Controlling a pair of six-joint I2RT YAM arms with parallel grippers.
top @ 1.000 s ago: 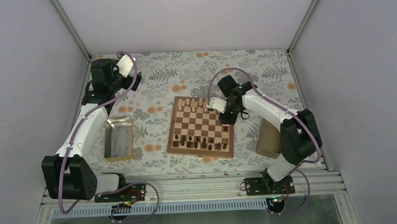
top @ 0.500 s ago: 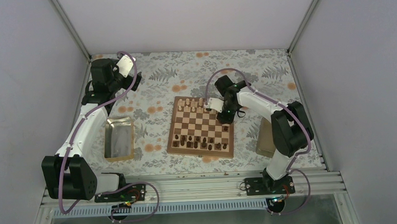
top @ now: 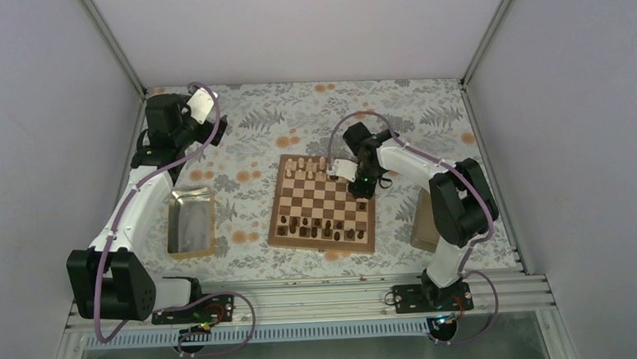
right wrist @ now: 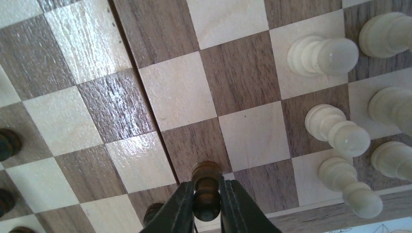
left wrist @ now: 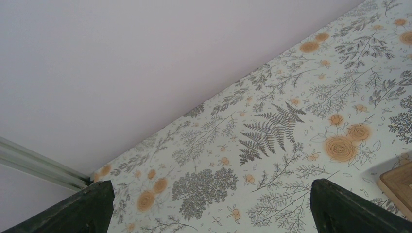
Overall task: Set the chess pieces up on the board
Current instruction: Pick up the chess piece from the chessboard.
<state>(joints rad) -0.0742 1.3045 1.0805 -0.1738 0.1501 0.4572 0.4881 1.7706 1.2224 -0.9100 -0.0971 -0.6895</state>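
The right pincer (right wrist: 207,206) is clamped on a dark brown chess piece (right wrist: 206,180) over the board (right wrist: 177,92), possibly touching it, near the pale pieces (right wrist: 323,56), while the left pincer (left wrist: 209,211) hangs spread apart above the floral desk (left wrist: 272,131).

Checkered wooden board (top: 324,197) lies flat — pale pieces (top: 306,165) along far edge, dark pieces (top: 313,227) along near edge.
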